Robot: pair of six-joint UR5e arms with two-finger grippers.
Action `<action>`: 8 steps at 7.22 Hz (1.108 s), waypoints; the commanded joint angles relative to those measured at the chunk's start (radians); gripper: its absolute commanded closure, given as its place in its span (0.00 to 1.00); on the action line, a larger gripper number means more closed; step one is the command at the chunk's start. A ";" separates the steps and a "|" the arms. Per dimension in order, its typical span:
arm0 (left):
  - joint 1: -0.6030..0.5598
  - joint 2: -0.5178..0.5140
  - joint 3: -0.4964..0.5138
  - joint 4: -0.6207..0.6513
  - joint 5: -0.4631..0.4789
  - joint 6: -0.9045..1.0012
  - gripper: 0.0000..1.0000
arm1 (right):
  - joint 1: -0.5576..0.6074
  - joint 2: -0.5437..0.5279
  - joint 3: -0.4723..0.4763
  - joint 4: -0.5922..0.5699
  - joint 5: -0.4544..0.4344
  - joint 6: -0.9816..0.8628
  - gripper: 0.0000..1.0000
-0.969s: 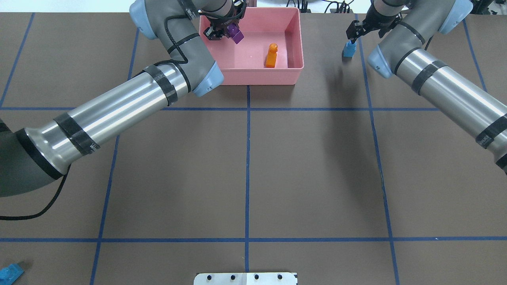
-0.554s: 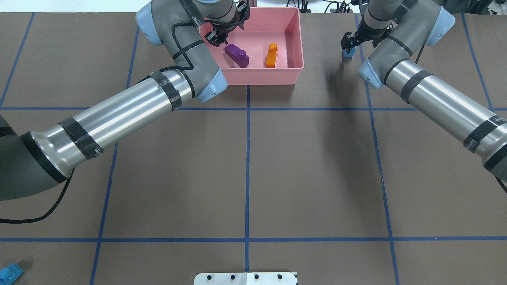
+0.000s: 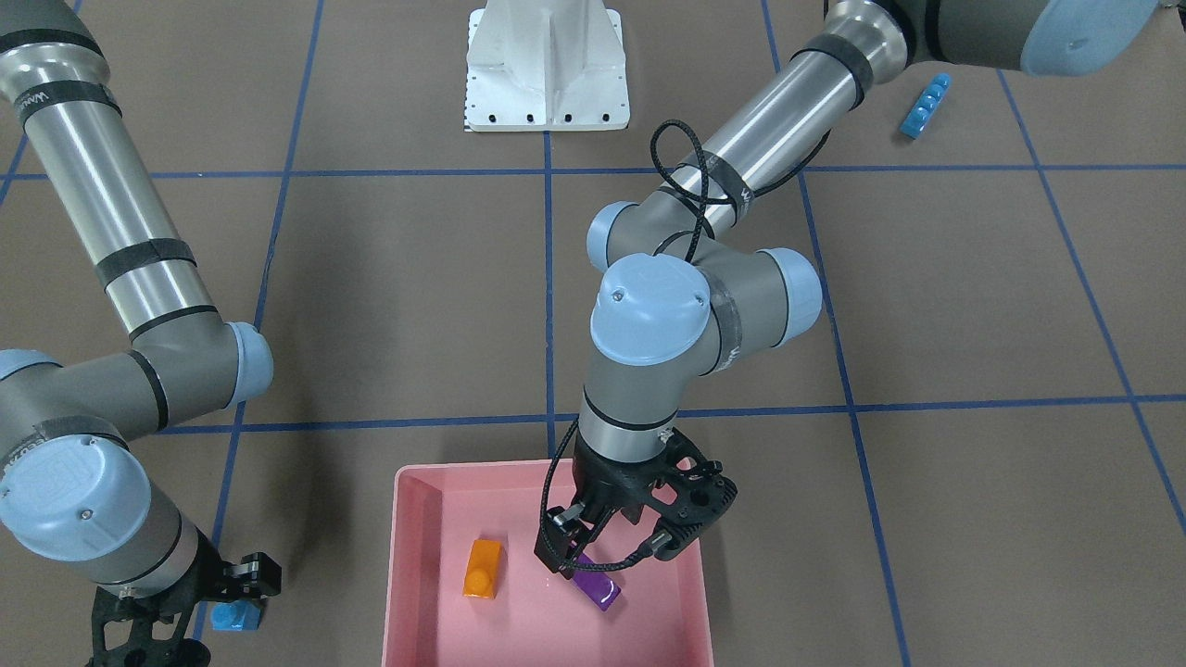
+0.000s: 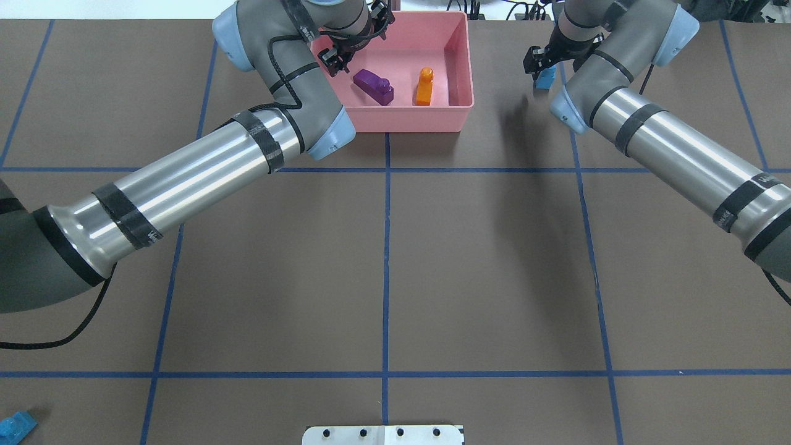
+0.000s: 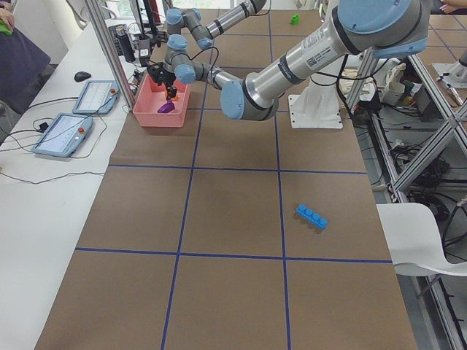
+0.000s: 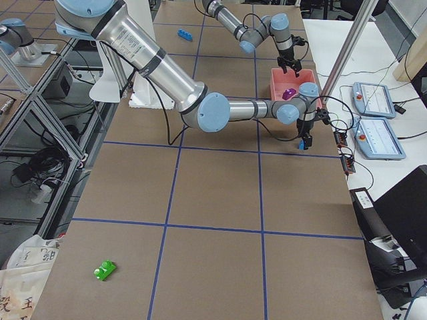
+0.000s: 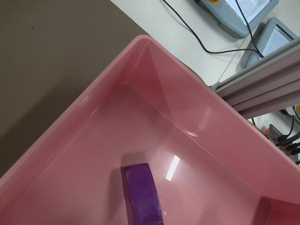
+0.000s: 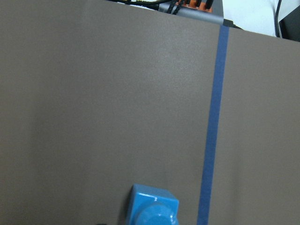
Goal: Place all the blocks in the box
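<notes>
The pink box (image 4: 408,123) stands at the far edge of the table and holds the orange block (image 4: 424,86) and the purple block (image 4: 373,86), both lying on its floor. My left gripper (image 4: 346,52) hangs open just above the purple block (image 3: 596,585), holding nothing. To the right of the box, my right gripper (image 4: 539,67) is low over the small blue block (image 4: 545,79), open, with a finger on either side. That block (image 8: 152,208) rests on the table. The long blue block (image 4: 15,426) lies at the near left corner. The green block (image 6: 105,270) lies far off on the robot's right.
The white robot base (image 3: 545,65) stands at the near edge. Two tablets with cables (image 5: 91,96) lie on the white bench beyond the box. Blue tape lines (image 4: 386,259) cross the brown table.
My left gripper opened and the purple block dropped onto the box floor. My right gripper moved in and down over the small blue block, which stayed in place.
</notes>
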 commanded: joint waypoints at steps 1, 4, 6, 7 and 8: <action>-0.001 0.000 -0.031 0.018 -0.009 0.061 0.00 | -0.016 0.001 -0.012 0.000 -0.005 0.001 0.20; -0.065 0.026 -0.324 0.401 -0.102 0.206 0.00 | -0.019 0.001 -0.015 0.000 -0.009 0.003 0.49; -0.083 0.268 -0.674 0.578 -0.115 0.404 0.00 | -0.017 0.001 -0.015 0.002 -0.017 0.009 0.55; -0.115 0.411 -0.834 0.601 -0.117 0.484 0.00 | -0.016 0.006 -0.015 0.002 -0.020 0.033 0.76; -0.127 0.496 -0.901 0.605 -0.118 0.529 0.00 | -0.005 0.026 -0.015 0.002 -0.018 0.055 1.00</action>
